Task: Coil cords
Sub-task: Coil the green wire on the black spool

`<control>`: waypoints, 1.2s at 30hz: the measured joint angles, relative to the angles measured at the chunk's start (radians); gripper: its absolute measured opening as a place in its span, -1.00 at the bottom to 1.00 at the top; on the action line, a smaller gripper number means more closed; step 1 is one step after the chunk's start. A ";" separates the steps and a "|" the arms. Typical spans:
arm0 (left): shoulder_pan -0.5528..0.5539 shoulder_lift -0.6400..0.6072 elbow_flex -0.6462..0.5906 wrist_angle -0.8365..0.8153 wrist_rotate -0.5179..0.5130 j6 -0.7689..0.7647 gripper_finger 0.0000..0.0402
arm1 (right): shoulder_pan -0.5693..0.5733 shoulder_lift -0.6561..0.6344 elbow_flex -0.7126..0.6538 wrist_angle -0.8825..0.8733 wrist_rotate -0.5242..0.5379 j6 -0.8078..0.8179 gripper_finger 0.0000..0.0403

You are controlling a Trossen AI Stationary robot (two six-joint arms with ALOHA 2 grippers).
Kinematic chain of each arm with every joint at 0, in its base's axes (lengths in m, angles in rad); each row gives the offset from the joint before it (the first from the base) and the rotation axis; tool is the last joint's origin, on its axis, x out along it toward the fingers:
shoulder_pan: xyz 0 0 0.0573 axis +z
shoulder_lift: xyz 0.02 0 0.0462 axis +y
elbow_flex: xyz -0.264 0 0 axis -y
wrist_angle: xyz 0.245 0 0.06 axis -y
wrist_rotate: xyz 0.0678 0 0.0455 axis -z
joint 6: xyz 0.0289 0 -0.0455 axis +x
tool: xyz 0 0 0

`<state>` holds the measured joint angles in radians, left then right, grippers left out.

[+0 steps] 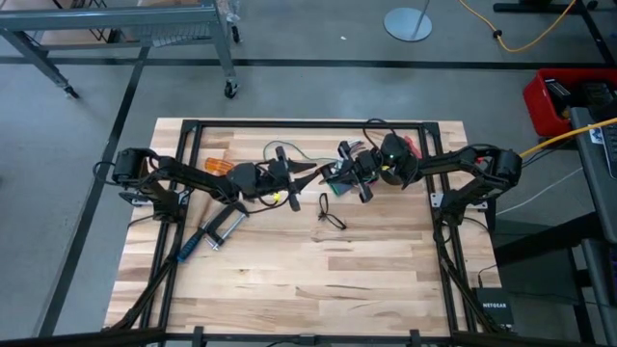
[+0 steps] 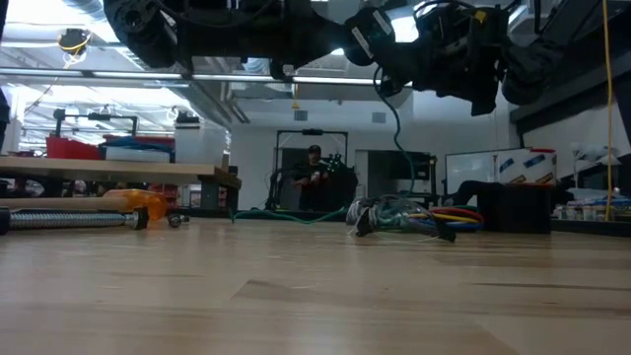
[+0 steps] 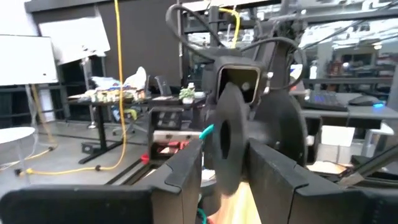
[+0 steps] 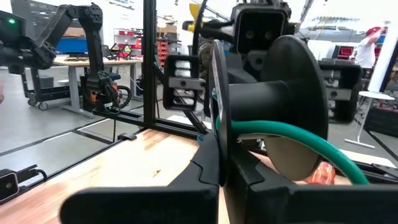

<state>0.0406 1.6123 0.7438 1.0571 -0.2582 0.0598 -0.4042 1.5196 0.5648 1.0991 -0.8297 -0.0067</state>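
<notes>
Cords (image 1: 331, 218) are seen lying loose on the bench (image 1: 289, 280), at five o'clock of the left gripper (image 1: 289, 183), whose fingers appear parted around the right gripper's spool. The right gripper (image 1: 355, 173) is clamped on a black spool (image 4: 273, 106). Judged step: pickup already done; closing the left gripper on the spool is called for.

A metal clamp (image 1: 214, 232) lies at the table's (image 1: 318, 280) left side. A bundle of multicoloured wires (image 2: 414, 217) rests at centre right in the low view. Small black wire loops (image 1: 329, 214) lie mid-table.

Two arms; one clamp (image 1: 214, 231); one multicoloured wire bundle (image 2: 414, 215); one wire loop (image 1: 329, 214).
</notes>
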 joint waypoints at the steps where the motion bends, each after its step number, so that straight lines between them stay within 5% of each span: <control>1: 0.000 0.000 0.004 0.000 0.011 0.000 -0.44 | 0.000 0.000 0.000 -0.005 0.010 0.000 -0.99; 9: 0.000 0.000 0.023 -0.016 0.025 0.018 -0.50 | 0.000 0.000 0.011 -0.014 0.009 0.002 -0.99; 17: -0.002 -0.004 0.023 -0.048 0.020 0.008 -0.95 | 0.000 0.000 0.039 -0.037 -0.002 0.002 -0.99; 36: -0.006 -0.013 0.016 -0.063 -0.032 0.059 -1.00 | -0.013 -0.009 0.041 -0.042 -0.029 0.082 -0.55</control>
<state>0.0345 1.5988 0.7597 0.9943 -0.2901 0.1186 -0.4172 1.5104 0.6060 1.0569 -0.8589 0.0753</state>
